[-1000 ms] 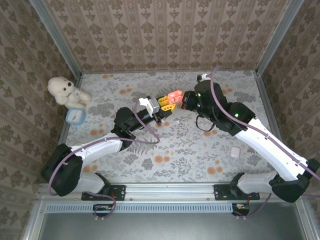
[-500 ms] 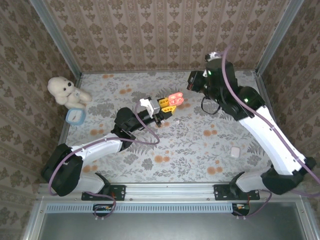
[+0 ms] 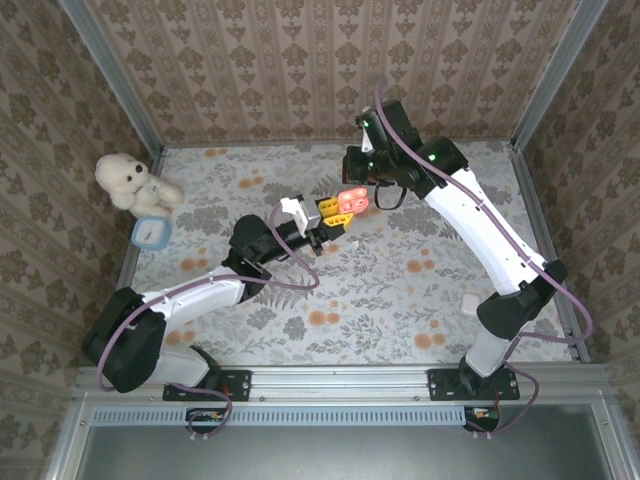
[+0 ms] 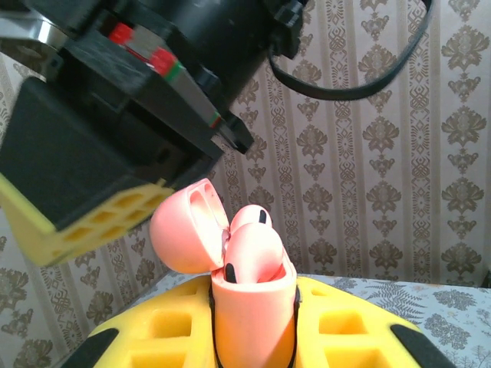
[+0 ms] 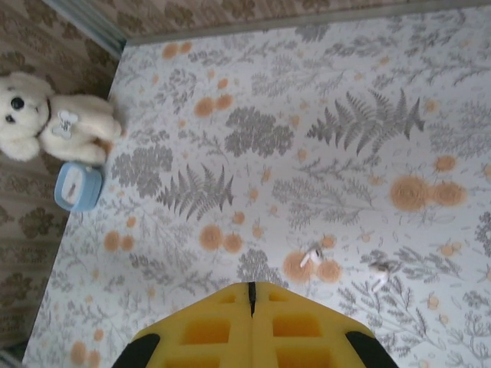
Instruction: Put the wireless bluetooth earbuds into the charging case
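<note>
My left gripper is shut on a pink charging case, held upright above the table between its yellow fingers. The case's lid is swung open. Two pink earbuds sit in the case, their rounded heads sticking out. My right gripper is shut with nothing in it; it hangs just above and behind the case, its yellow fingertip close to the lid. Two white earbuds lie on the floral table below it.
A white teddy bear and a small blue object sit at the far left. A white pebble-like case lies at the right near my right arm's base. Patterned walls and metal posts enclose the table.
My right arm has swung back and to the left, from beside the pink case to just behind it. The left arm and the case have stayed put.
</note>
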Tool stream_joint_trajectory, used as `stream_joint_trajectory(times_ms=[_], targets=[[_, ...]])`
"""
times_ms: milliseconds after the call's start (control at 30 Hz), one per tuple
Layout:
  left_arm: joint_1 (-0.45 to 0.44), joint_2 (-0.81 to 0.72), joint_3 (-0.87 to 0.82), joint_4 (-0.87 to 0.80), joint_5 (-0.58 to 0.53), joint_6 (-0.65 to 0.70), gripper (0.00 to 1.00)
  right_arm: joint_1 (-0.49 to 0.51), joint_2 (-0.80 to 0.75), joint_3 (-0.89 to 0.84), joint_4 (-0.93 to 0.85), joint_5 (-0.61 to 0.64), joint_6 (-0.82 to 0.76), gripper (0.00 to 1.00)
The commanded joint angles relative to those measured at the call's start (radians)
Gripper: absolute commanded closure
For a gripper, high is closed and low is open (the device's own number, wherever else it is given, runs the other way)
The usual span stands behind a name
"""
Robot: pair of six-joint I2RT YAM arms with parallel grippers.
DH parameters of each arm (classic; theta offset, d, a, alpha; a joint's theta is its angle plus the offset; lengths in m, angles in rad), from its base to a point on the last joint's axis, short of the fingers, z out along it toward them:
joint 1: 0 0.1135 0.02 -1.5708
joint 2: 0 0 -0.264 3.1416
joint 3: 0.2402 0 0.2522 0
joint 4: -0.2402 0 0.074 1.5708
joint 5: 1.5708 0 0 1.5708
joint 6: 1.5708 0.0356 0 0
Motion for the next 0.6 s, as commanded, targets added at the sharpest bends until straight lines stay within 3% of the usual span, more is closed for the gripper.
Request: stream_joint_trajectory(times_ms=[0,267,367,467,567], targets=[[0.001,-0.002,0.016,0.011,-0.019,-0.010,1.00,0.013,-0.074,-0.074,-0.034,-0.065,-0.016,1.00],[0.007,0.002,0.028,-0.015,-0.039,-0.005,1.00,0.071,-0.188,-0.230,0.007,-0.074,0.019,1.00],[0.010,0.008,0.030,-0.019,-0.042,-0.009,1.00,0.071,-0.243,-0.282,0.042,0.007,0.051,1.00],[0.010,0.015,0.041,-0.065,-0.058,-0.024,1.00,0.036,-0.311,-0.346,0.083,0.128,0.098,1.00],[0.009,0.040,0.075,-0.172,-0.076,-0.049,1.00,-0.042,-0.434,-0.469,0.169,0.147,0.160,0.97]])
